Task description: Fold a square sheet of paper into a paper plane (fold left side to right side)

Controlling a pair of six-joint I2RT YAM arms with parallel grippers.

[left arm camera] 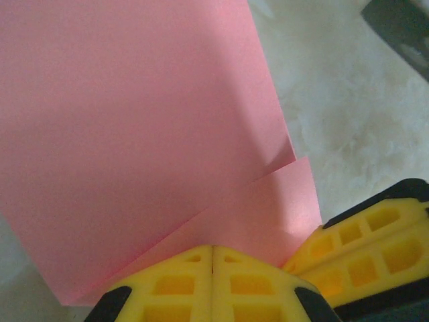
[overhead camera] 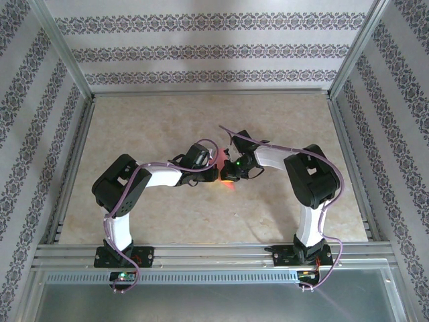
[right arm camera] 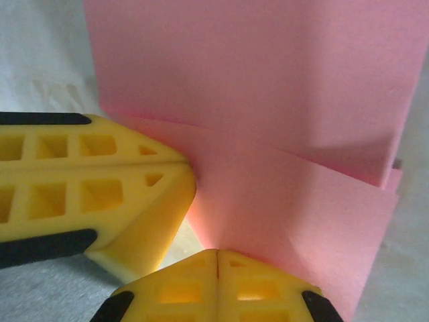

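Note:
The salmon-pink square sheet of paper (left arm camera: pixel 134 121) is folded over, with one layer overlapping another (right arm camera: pixel 281 201). My left gripper (left arm camera: pixel 212 247) is shut, and the paper runs into the seam between its yellow fingertips. My right gripper (right arm camera: pixel 218 251) is shut on the same paper the same way. The two grippers meet tip to tip at the table's middle, left gripper (overhead camera: pixel 214 169) and right gripper (overhead camera: pixel 234 172). There a sliver of the paper (overhead camera: pixel 229 183) shows beneath them. The right fingers (left arm camera: pixel 375 241) sit beside the paper's corner, and the left fingers (right arm camera: pixel 100 181) lie against its edge. The paper plane is only partly folded.
The marbled beige table (overhead camera: pixel 147 121) is fenced by aluminium rails (overhead camera: pixel 208 94) at the back and along both sides. Patterned walls (overhead camera: pixel 201 47) stand behind them. A metal rail (overhead camera: pixel 214 253) at the near edge carries both arm bases.

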